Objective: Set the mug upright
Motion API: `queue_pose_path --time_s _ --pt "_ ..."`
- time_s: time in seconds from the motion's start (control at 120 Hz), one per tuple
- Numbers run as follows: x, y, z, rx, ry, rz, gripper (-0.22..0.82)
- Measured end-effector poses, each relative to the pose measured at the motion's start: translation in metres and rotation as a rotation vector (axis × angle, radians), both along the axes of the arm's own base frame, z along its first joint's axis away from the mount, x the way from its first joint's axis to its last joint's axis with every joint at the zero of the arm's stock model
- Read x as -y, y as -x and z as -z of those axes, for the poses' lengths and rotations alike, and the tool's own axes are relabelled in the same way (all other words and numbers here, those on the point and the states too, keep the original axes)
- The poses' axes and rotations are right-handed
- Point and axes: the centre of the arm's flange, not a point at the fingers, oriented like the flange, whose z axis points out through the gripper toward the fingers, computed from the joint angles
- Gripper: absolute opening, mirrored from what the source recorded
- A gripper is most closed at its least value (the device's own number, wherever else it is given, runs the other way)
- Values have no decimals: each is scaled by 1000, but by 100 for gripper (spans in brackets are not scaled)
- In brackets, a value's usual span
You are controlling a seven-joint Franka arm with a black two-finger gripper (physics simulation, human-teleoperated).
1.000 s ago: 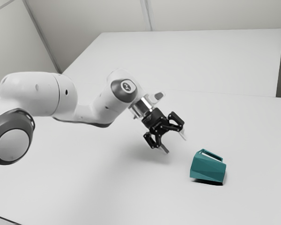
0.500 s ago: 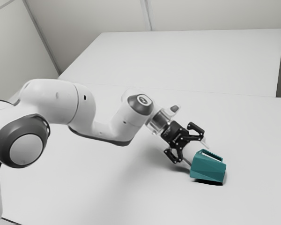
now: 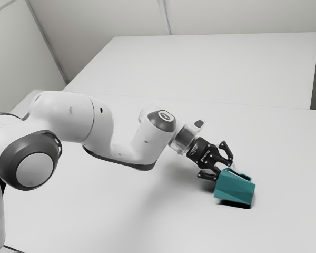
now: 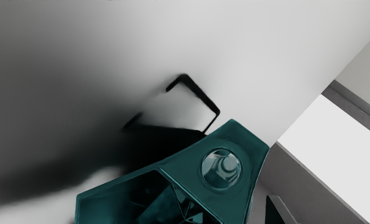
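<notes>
Mug, exterior view: the teal mug (image 3: 235, 188) lies on its side on the pale surface (image 3: 121, 211), its handle (image 3: 242, 173) uppermost.
Claw, exterior view: the black claw (image 3: 224, 172) is at the mug's end nearest the arm (image 3: 158, 134), tilted down toward the exterior view's right, its fingers spread apart and their tips partly hidden by the mug.
Shadow, exterior view: a dark strip (image 3: 236, 204) runs under the mug's lower side.
Backdrop, exterior view: a broad white slab (image 3: 200, 68) lies beyond the surface, with pale walls (image 3: 105, 21) behind and beside it.
Mug, wrist view: it is close against the working space of the claw, showing a round glossy spot and a dark hollow.
Finger, wrist view: one fingertip (image 4: 283, 211) stands beside the mug with a strip of grey between them; the claw is partly open and has hold of nothing.
Loop, wrist view: a black, loop-shaped shadow (image 4: 200, 95) falls on the surface just beside the mug.
Panel, wrist view: a bright white panel (image 4: 331, 152) lies past the surface's edge, well beyond the mug.
</notes>
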Motion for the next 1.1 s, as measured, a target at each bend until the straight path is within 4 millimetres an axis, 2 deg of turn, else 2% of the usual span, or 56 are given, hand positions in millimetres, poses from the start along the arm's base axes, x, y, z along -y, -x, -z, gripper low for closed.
queue_pose_path --time_s 0.175,0.508,0.575,0.742,0.867,1.1 --pt "4 -3 -7 16 3 -2 -12" --pt "8 -10 -23 59 -17 -11 -17" --pt "9 -9 -33 87 -41 15 -17" --pt "4 -6 -79 230 -170 137 -18" --pt "-9 -7 -114 354 -312 236 -18" --pt "-66 -16 -153 502 -594 349 -18"
